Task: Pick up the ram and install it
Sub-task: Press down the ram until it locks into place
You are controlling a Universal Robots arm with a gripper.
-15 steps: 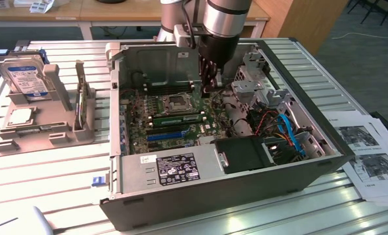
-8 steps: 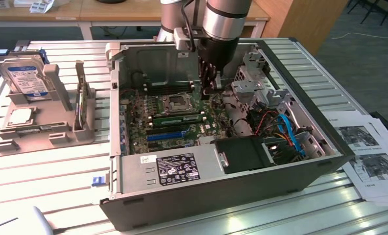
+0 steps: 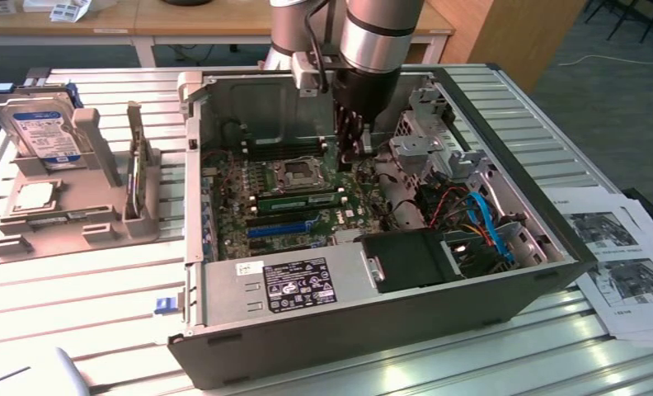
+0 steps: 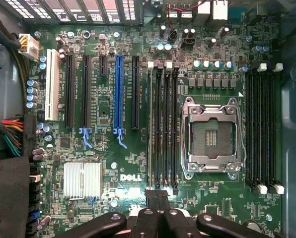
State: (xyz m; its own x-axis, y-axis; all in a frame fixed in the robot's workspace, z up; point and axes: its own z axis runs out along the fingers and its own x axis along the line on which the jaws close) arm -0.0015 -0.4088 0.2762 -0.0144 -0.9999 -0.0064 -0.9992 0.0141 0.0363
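Inside an open grey metal computer case (image 3: 304, 330) lying on a slatted metal table (image 3: 96, 289), the robot arm's black gripper (image 3: 354, 140) hangs over the green motherboard (image 3: 293, 190), near the square silver processor socket (image 3: 300, 171). Its fingers are pressed together with nothing between them, as the wrist view (image 4: 157, 196) shows. The ram, a long thin green circuit-board stick (image 3: 301, 200), sits on edge in a black memory slot beside the socket, just above the blue expansion slot (image 3: 278, 229) in the exterior view. From the wrist, the gripper tips point at the end of that bank of long black memory slots (image 4: 163, 126). On the exterior view's left, a grey holder (image 3: 68, 219) carries a hard drive (image 3: 46, 132).
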